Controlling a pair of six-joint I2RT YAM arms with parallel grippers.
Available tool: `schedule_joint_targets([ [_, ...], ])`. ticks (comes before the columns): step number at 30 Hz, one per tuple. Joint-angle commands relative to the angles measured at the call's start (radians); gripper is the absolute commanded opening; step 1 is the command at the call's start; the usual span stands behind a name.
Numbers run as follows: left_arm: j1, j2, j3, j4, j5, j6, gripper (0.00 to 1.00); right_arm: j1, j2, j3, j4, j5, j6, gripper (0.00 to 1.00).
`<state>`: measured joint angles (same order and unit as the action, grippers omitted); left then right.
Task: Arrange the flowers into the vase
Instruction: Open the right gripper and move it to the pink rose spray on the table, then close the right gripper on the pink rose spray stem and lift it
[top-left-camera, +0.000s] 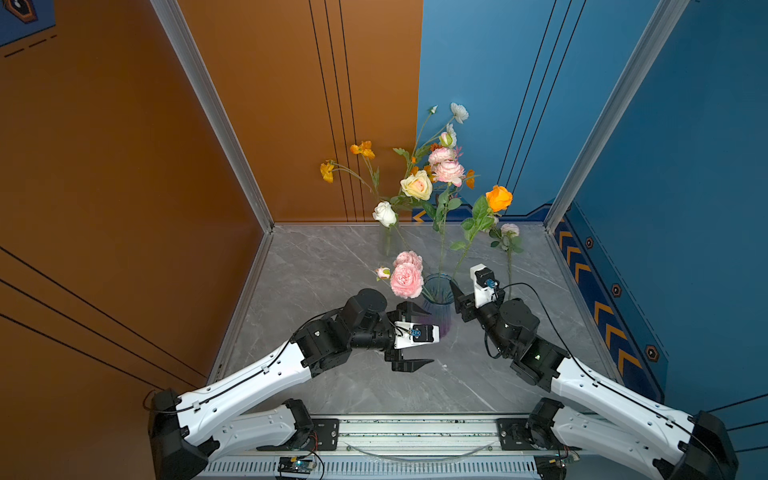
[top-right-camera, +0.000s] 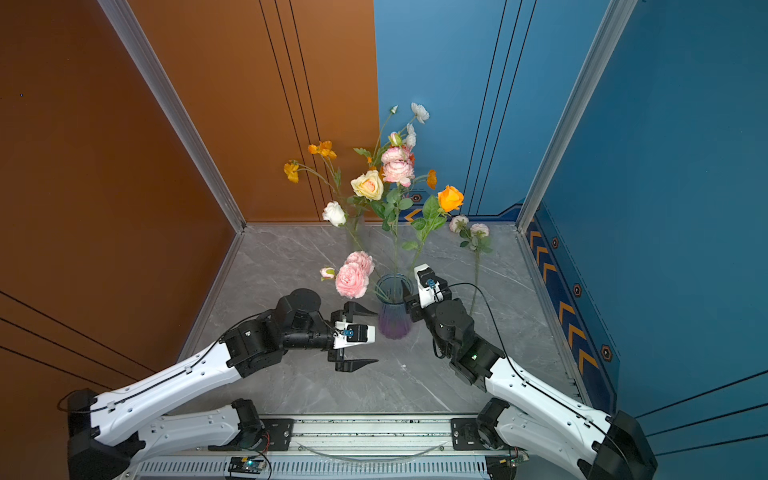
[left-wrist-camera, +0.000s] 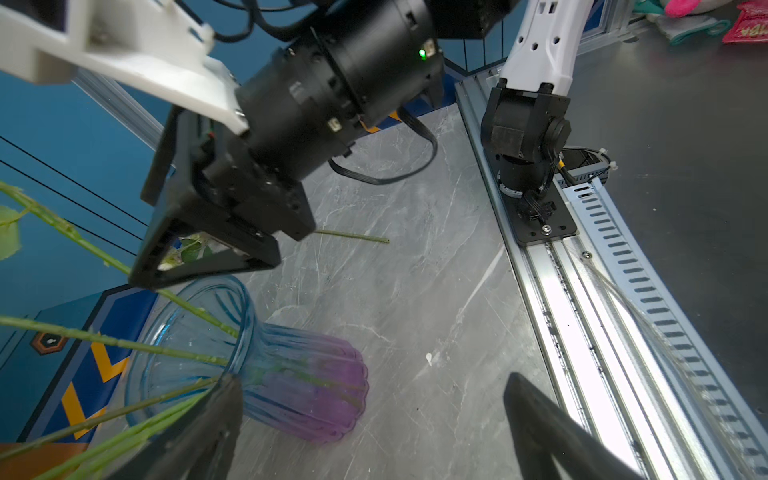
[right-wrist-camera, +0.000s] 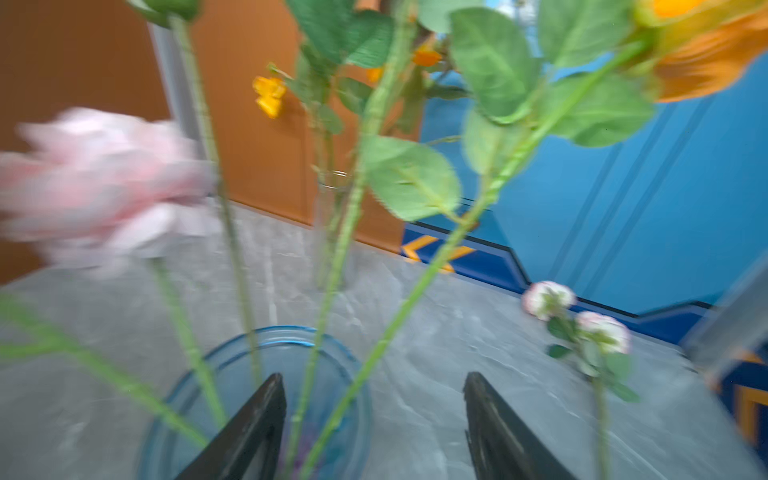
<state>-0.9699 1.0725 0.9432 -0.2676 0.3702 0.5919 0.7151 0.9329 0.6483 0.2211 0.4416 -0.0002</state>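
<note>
Nearest, a slotted metal rail (top-left-camera: 415, 432) is running along the front edge of the table (top-left-camera: 324, 282), whose top is grey and veined like marble. The white-shelled left arm (top-left-camera: 249, 374) and right arm (top-left-camera: 602, 390) are reaching out from it, elbows bent.

The left gripper (top-left-camera: 428, 336) is held up in the air, just beside the belly of the vase (top-left-camera: 436, 316). Its black wedge-shaped fingers (top-left-camera: 415, 365) are spreading fully apart and gripping nothing. The right gripper (right-wrist-camera: 374, 376) is pointing nearly level above the vase's rim from the other side. Its fingers (right-wrist-camera: 257, 424) are standing well apart, with green stems passing loosely between them and not pinched.

The vase is standing upright between the two grippers. It is fluted glass, blue at the flared mouth and shading to purple at the rounded base. The flowers (top-left-camera: 442, 249) are standing in it, leaning outward. They include ruffled pink blooms (top-left-camera: 406, 279) and a leafy orange rose (top-left-camera: 498, 198).

To the right, apart from the vase, a loose stem (top-left-camera: 509, 266) with small pink-edged buds is lying flat on the table.

Farther back, a slim clear glass tube (top-left-camera: 387, 243) is holding a white rose (top-left-camera: 384, 214) and wiry orange blossoms (top-left-camera: 362, 149). Which container the cream rose (top-left-camera: 417, 185) is sitting in cannot be told.

Behind everything, a smooth brown panel (top-left-camera: 270, 124) and a blue panel (top-left-camera: 498, 83) are meeting midway along the back wall.
</note>
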Motion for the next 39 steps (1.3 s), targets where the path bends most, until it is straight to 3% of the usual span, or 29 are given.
schedule_joint_targets([
  [1, -0.058, 0.056, 0.03, 0.021, -0.088, -0.04, 0.98, -0.174, 0.044, 0.14, -0.43, 0.172, 0.257, 0.74],
  [3, -0.107, 0.102, 0.046, 0.029, -0.179, -0.061, 0.98, -0.338, 0.115, 0.197, -0.574, 0.055, 0.338, 0.75],
  [7, -0.174, 0.173, 0.063, 0.036, -0.283, -0.077, 0.98, -0.55, 0.26, 0.251, -0.671, -0.126, 0.377, 0.75],
  [13, -0.221, 0.189, 0.043, 0.067, -0.253, -0.083, 0.98, -0.716, 0.456, 0.274, -0.652, -0.326, 0.37, 0.73],
  [27, -0.222, 0.161, 0.024, 0.063, -0.24, -0.054, 0.98, -0.78, 0.895, 0.512, -0.606, -0.385, 0.282, 0.51],
  [33, -0.222, 0.152, 0.018, 0.06, -0.231, -0.046, 0.98, -0.775, 0.972, 0.574, -0.599, -0.375, 0.281, 0.42],
  [39, -0.222, 0.154, 0.012, 0.064, -0.223, -0.042, 0.98, -0.771, 1.04, 0.636, -0.633, -0.36, 0.283, 0.4],
])
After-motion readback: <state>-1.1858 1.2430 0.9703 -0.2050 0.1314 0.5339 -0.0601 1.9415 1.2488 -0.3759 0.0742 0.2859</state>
